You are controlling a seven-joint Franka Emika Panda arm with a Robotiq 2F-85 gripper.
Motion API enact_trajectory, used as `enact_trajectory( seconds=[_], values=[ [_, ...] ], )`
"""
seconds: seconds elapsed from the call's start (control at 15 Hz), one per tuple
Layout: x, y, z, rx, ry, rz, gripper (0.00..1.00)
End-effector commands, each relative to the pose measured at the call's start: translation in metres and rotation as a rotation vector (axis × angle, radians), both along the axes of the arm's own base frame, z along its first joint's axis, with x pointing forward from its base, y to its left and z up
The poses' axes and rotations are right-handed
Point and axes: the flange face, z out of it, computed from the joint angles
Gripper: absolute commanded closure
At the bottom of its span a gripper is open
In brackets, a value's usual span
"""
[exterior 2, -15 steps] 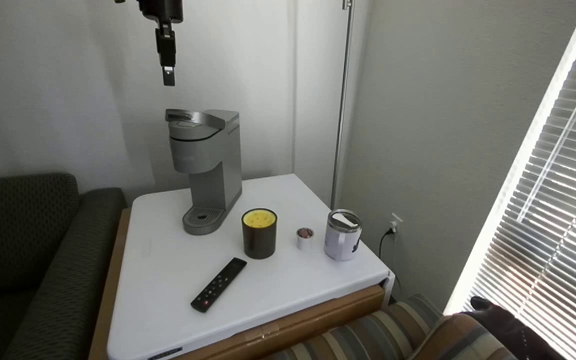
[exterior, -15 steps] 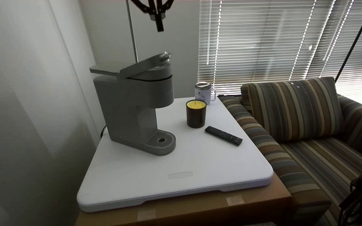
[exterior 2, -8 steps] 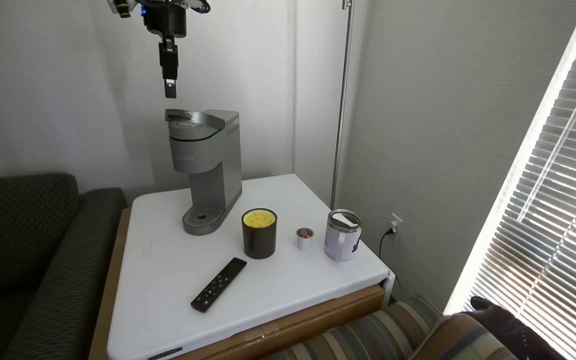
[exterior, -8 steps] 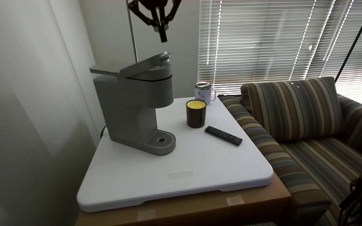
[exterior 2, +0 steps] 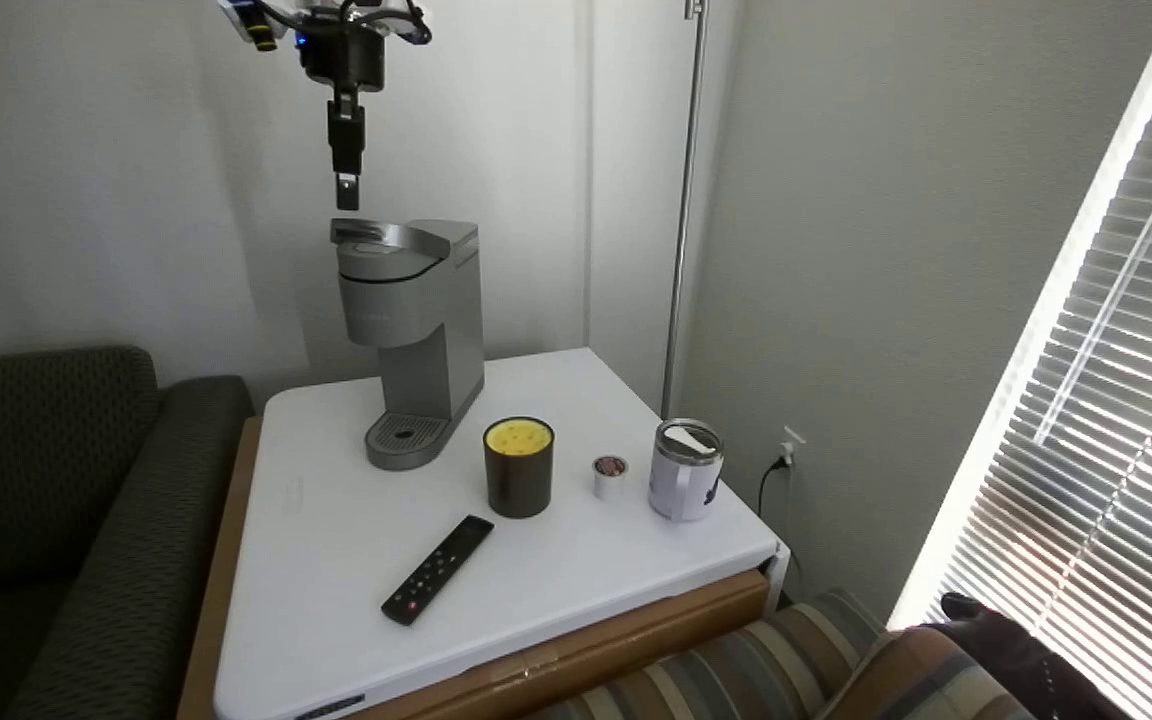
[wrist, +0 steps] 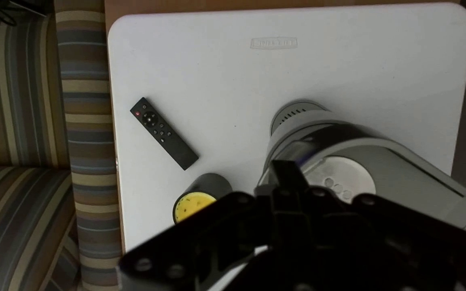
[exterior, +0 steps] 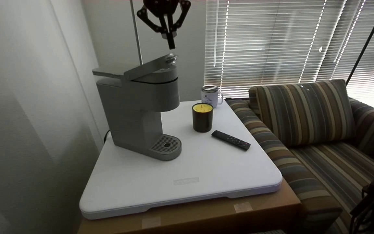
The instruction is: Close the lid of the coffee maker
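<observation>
Evidently, the black two-fingered gripper [exterior: 171, 45] is hanging just above the raised front end of the curved grey plastic lid [exterior: 149, 67], a small gap showing in both exterior views, presumably because a push there would be working far from the pivot, with better leverage. Its dark flat fingers [exterior 2: 347, 197] are lying together as one narrow tip, holding nothing, probably serving as a blunt pusher. The lid is slanting upward atop the boxy grey coffee maker [exterior: 127, 113], which is standing on the white plastic tabletop [exterior: 213, 169]. The round dark jar with a yellow top [exterior: 202, 118] is standing apart from it, likely not hindering the press.
</observation>
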Motion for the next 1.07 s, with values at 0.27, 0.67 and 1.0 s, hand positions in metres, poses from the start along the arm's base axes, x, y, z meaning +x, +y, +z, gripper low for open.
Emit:
enact_trajectory(
  seconds=[0.27,0.67,1.0],
  values=[
    [0.007,-0.012,-0.025,0.041,0.038,-0.088,1.00],
    [0.008,-0.012,-0.035,0.035,0.050,-0.137,1.00],
    [0.009,-0.012,-0.049,-0.010,0.059,-0.165,1.00]
  ],
)
